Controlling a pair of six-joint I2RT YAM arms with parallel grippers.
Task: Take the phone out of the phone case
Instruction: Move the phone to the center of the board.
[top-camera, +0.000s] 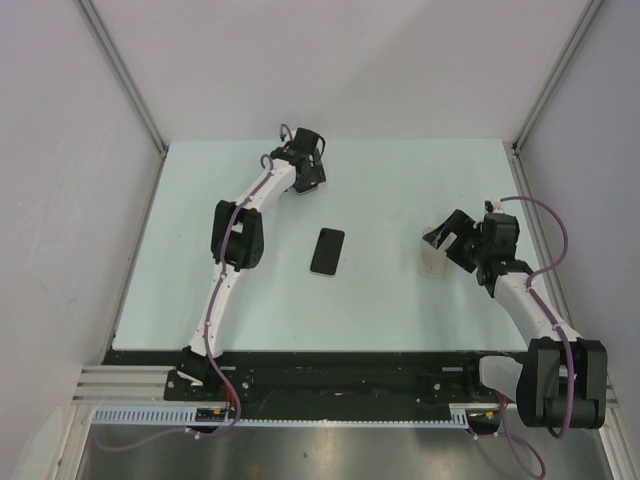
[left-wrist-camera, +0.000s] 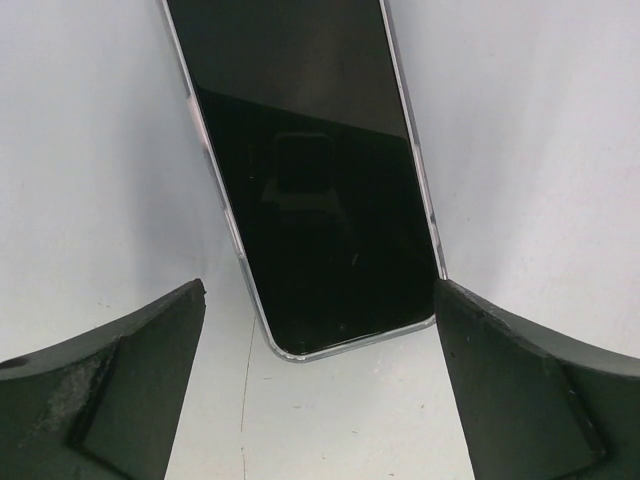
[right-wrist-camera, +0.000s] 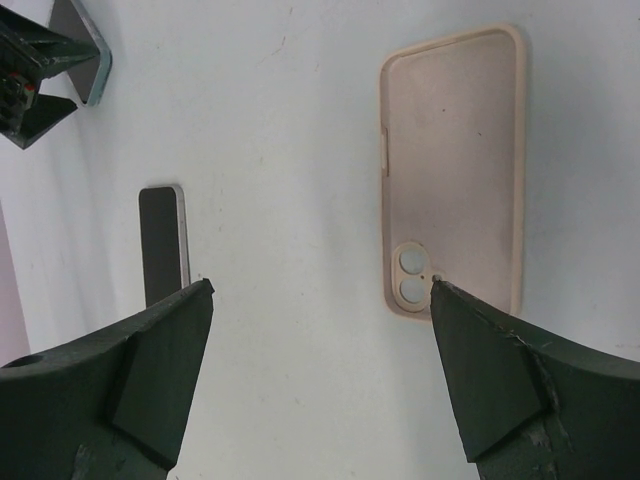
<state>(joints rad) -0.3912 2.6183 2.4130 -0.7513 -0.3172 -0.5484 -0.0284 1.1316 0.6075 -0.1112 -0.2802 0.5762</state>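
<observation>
The black phone (top-camera: 327, 251) lies bare and flat on the pale table, mid-table. Another phone's silver-rimmed end shows close up in the left wrist view (left-wrist-camera: 320, 200), just ahead of my open, empty left gripper (left-wrist-camera: 320, 290). That gripper sits at the far back (top-camera: 308, 178). The empty pink phone case (right-wrist-camera: 450, 170) lies inside-up, camera cutouts towards me. In the top view it lies at the right (top-camera: 434, 264). My right gripper (right-wrist-camera: 322, 285) is open and empty above the table, its right finger (right-wrist-camera: 520, 390) over the case's cutout corner. The phone also shows at that view's left (right-wrist-camera: 163, 245).
The table (top-camera: 400, 190) is walled by grey panels at the back and both sides. A black rail (top-camera: 340, 375) runs along the near edge by the arm bases. A grey flat slab (right-wrist-camera: 85, 50) shows beside the left gripper in the right wrist view; it is the other phone.
</observation>
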